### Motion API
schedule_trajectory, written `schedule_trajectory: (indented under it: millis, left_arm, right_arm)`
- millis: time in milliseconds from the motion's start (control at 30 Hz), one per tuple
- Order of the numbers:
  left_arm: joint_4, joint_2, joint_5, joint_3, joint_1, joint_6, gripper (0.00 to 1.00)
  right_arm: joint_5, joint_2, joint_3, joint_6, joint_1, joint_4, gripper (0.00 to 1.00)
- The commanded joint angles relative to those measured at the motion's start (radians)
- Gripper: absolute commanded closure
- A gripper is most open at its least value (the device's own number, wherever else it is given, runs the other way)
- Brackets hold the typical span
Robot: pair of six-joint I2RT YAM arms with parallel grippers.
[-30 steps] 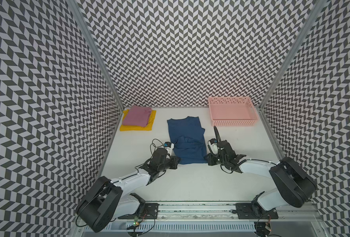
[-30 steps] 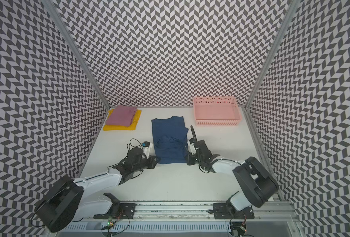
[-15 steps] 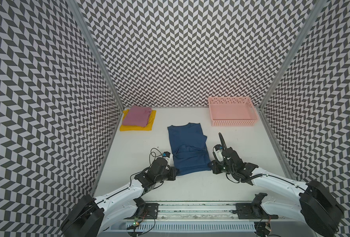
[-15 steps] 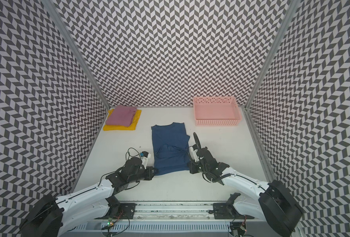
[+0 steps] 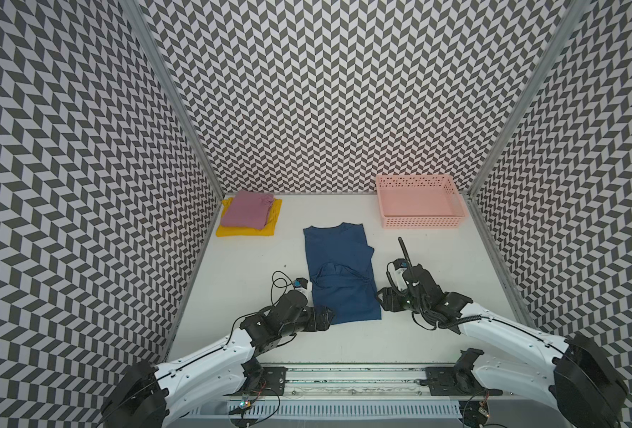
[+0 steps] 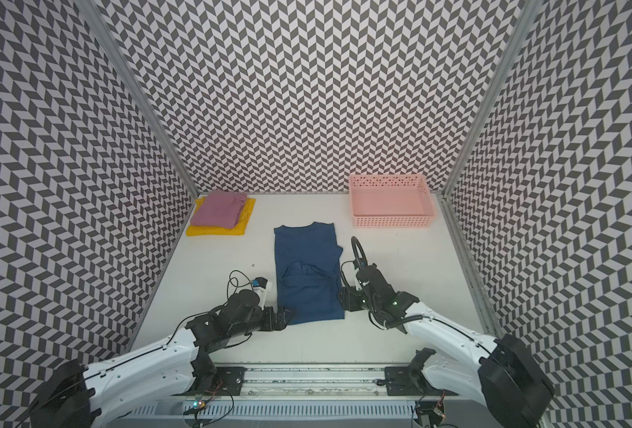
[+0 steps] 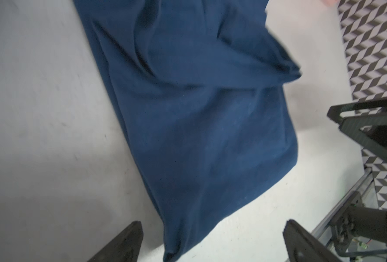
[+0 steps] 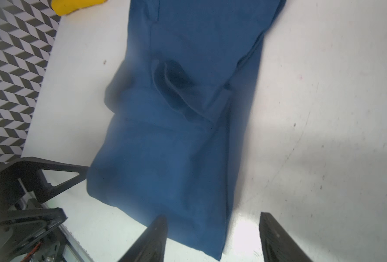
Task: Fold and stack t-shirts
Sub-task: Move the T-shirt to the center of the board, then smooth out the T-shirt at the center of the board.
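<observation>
Left wrist camera gives me the left gripper [image 7: 213, 224] with its jaws spread wide. The near left corner of the navy blue t-shirt [image 7: 199, 127] lies loose on the table [image 7: 40, 113] between them, not pinched. On the right wrist camera I read the right gripper [image 8: 213, 216] with its jaws parted too, at a narrower gap. The shirt's other near corner lies flat in that gap and one jaw overlaps the hem; I can't tell whether it touches, but nothing is clamped. In both top views the navy shirt lies lengthwise in the middle of the table as a long narrow panel, with its sides folded in. A rumpled pocket of cloth sits midway down it, and a bit of sleeve pokes out on its right edge. Both grippers sit low at its near end, one at each corner. Far left, the mauve-pink t-shirt [image 5: 248, 209] rests folded on top of the folded yellow t-shirt [image 5: 246, 231]. Far right stands the pink basket [image 5: 420, 222], well apart from the shirts.
</observation>
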Motion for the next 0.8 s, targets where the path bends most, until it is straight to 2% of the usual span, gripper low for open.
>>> schedule_trajectory:
  millis: [0,67,167,333,467,633,767]
  left_arm:
    - [-0.026,-0.053,-0.164,0.076,-0.002,0.030,0.01]
    - [-0.028,-0.068,-0.240,0.106,-0.002,0.047,0.01]
    - [0.032,-0.085,-0.294,0.104,-0.002,0.058,0.01]
    - [0.138,-0.079,-0.302,0.057,-0.004,0.036,0.01]
    - [0.153,-0.111,-0.313,0.024,-0.008,0.046,0.01]
    - [0.185,-0.162,-0.346,-0.004,-0.007,0.092,0.01]
    - [0.209,-0.141,-0.394,0.011,-0.007,0.163,0.01]
  right_arm:
    - [0.007,0.035,0.071,-0.024,0.005,0.052,0.34]
    - [-0.023,0.049,0.094,-0.023,0.014,0.061,0.35]
    - [-0.034,0.058,0.107,-0.036,0.043,0.072,0.37]
    - [-0.048,0.134,0.139,-0.053,0.094,0.061,0.39]
    - [-0.053,0.196,0.177,-0.034,0.130,0.070,0.39]
    - [-0.024,0.266,0.249,-0.018,0.163,0.052,0.40]
    - [-0.018,0.329,0.324,-0.012,0.164,0.039,0.40]
